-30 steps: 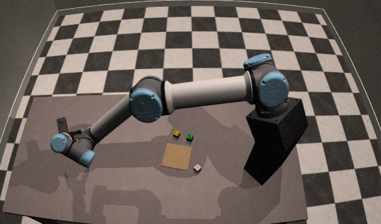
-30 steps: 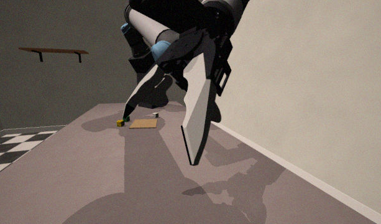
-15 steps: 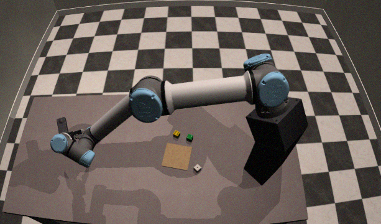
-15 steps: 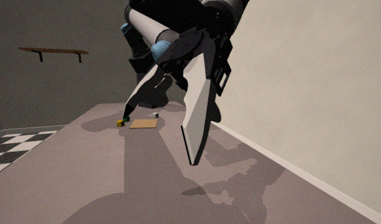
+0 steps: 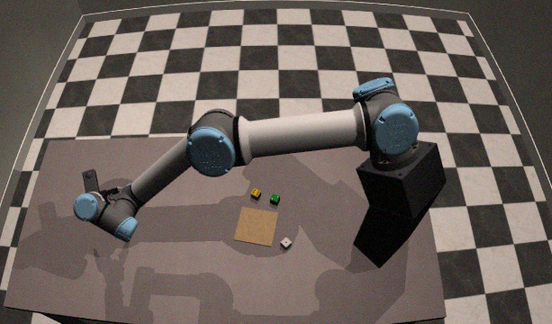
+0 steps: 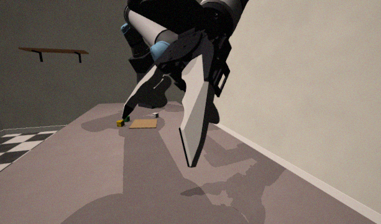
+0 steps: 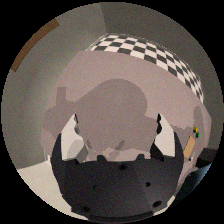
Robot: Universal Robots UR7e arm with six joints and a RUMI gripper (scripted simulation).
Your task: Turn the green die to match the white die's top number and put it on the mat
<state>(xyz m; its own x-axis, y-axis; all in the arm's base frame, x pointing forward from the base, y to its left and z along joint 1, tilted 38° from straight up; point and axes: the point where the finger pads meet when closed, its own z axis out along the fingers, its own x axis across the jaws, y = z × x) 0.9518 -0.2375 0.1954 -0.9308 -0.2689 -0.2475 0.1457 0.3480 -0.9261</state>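
Note:
The green die (image 5: 275, 198) (image 6: 127, 119) (image 7: 197, 135) lies on the table just off the mat's edge, beside the yellow die; its top number is too small to read. The tan square mat (image 5: 257, 226) (image 6: 143, 124) (image 7: 189, 147) has nothing on it. The white die (image 5: 285, 243) (image 6: 155, 115) sits on the table past the mat's other side and seems to show one dark pip on top. The yellow die (image 5: 256, 193) (image 6: 120, 123) (image 7: 196, 130) sits off the mat; its top number is unclear. My gripper (image 6: 157, 142) (image 7: 117, 114) is wide open and empty above the table, far from the dice.
The table (image 5: 185, 279) (image 6: 84, 162) carries the arm's black base (image 5: 402, 184) at the right in the top view. The yellow die stands close to the green one. A wall shelf (image 6: 53, 50) is at the back left of the exterior view.

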